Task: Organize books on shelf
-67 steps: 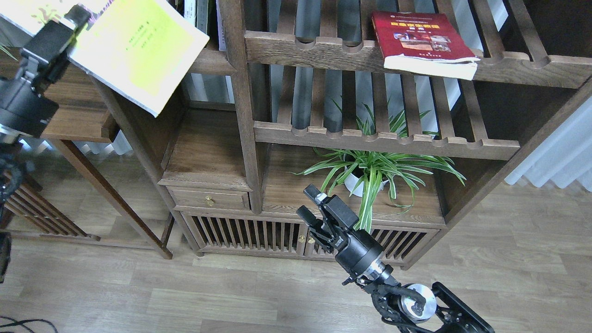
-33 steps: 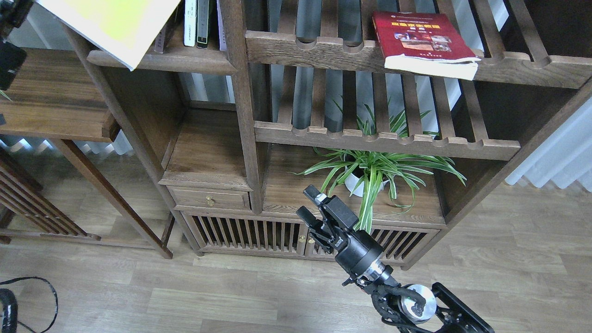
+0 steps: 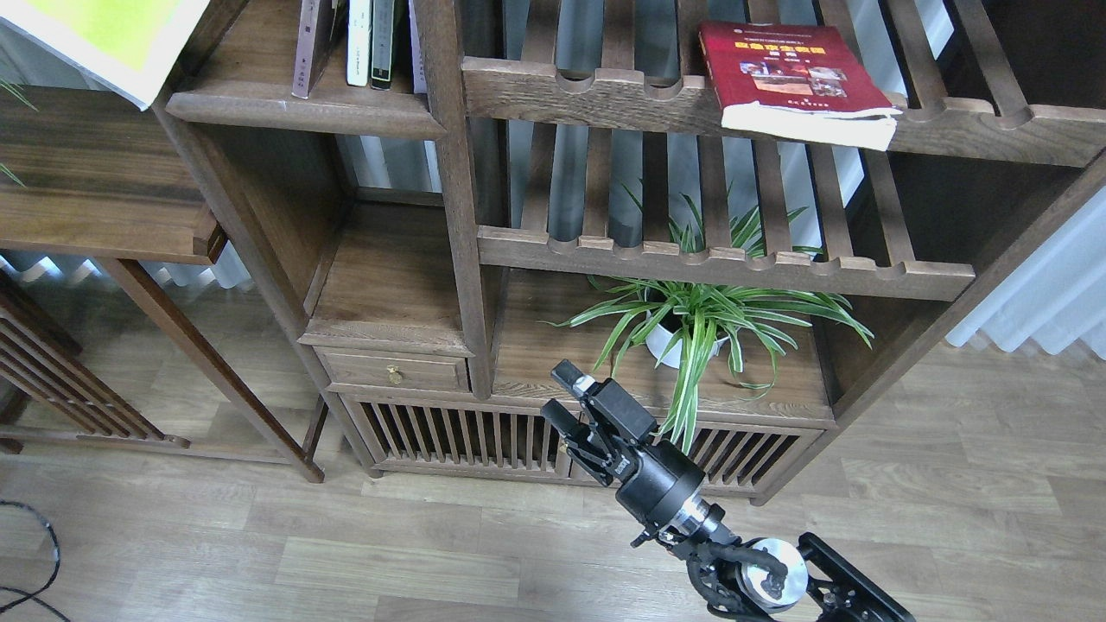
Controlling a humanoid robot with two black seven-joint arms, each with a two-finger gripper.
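The yellow-green book shows only as a corner at the top left edge, up and left of the shelf; whatever holds it is out of view. My left gripper is out of view. The thick red book lies flat on the upper slatted rack at the right, its front overhanging the notched rail. A book with a dull maroon spine stands upright on the shelf. My right gripper is open and empty, low in front of the cabinet, far below the books.
Thin white and dark upright volumes stand beside the maroon spine. A potted spider plant sits on the cabinet top just behind my right gripper. A lower slatted rack and a side table flank the bookcase post.
The yellow-green book has moved up and left, nearly out of the frame, and the left gripper has left the view. My right gripper has shifted slightly left.
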